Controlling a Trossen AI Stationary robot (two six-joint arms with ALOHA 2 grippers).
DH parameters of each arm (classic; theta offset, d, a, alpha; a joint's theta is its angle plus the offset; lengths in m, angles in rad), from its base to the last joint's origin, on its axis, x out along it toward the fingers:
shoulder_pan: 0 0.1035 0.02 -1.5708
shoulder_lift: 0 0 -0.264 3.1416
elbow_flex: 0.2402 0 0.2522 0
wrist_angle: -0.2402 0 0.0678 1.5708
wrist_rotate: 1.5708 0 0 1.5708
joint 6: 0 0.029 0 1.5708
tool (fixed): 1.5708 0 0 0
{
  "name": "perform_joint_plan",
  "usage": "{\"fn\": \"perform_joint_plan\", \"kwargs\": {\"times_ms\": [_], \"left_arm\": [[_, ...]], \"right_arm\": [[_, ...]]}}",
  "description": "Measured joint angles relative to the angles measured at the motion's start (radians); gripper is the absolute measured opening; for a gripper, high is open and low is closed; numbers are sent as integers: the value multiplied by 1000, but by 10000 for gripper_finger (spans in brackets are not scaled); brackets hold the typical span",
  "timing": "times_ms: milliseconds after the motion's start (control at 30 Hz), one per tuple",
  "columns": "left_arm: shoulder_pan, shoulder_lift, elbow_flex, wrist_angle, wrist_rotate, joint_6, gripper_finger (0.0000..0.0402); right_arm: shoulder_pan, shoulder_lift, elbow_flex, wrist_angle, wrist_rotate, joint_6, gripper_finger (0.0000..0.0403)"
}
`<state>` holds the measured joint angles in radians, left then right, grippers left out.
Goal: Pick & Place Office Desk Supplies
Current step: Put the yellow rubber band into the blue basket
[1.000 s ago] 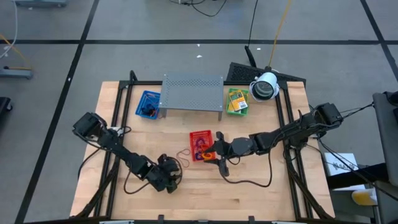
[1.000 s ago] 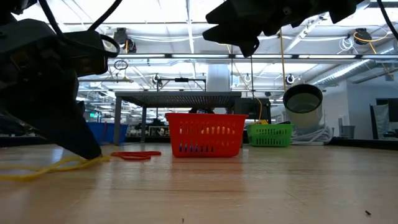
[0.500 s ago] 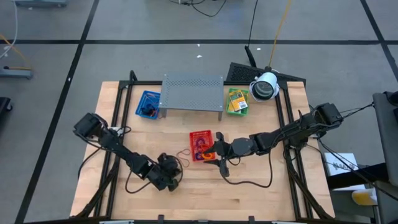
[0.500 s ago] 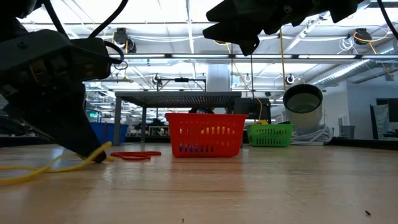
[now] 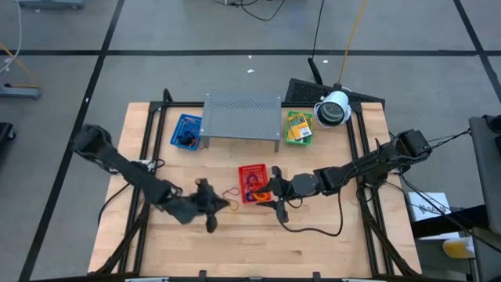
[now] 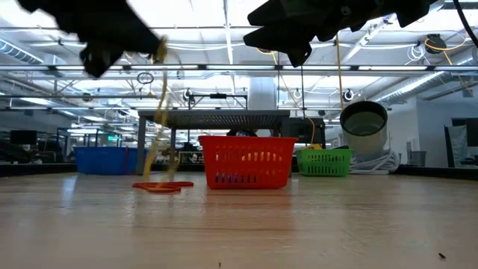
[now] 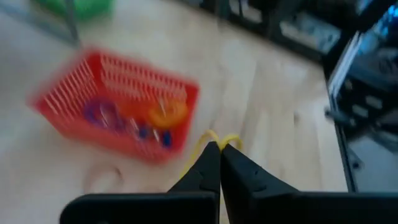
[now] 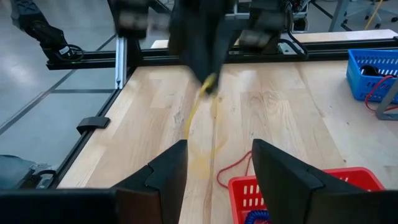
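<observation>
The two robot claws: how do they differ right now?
The left gripper has its jaws shut on a yellow rubber band, lifted off the table and dangling. The right gripper has its jaws apart and holds nothing. The left one is beside the red basket; the right one hangs at the basket's other side. Both are dark two-fingered claws.
</observation>
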<state>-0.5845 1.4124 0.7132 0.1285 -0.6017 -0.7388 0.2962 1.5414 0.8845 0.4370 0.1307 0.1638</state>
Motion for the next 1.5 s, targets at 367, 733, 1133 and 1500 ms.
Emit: {"fn": "perform_joint_plan", "kwargs": {"times_ms": [367, 733, 1133, 1500], "left_arm": [[1, -420, 1, -201, -318, 288, 1], [4, -714, 1, -285, -724, 614, 1], [133, -819, 3, -351, -792, 718, 1], [401, -819, 3, -590, -581, 545, 1]], "right_arm": [[0, 0, 0, 0, 0, 0, 169], [0, 0, 0, 0, 0, 0, 169], [0, 0, 0, 0, 0, 0, 169], [0, 0, 0, 1, 0, 0, 169]]}}
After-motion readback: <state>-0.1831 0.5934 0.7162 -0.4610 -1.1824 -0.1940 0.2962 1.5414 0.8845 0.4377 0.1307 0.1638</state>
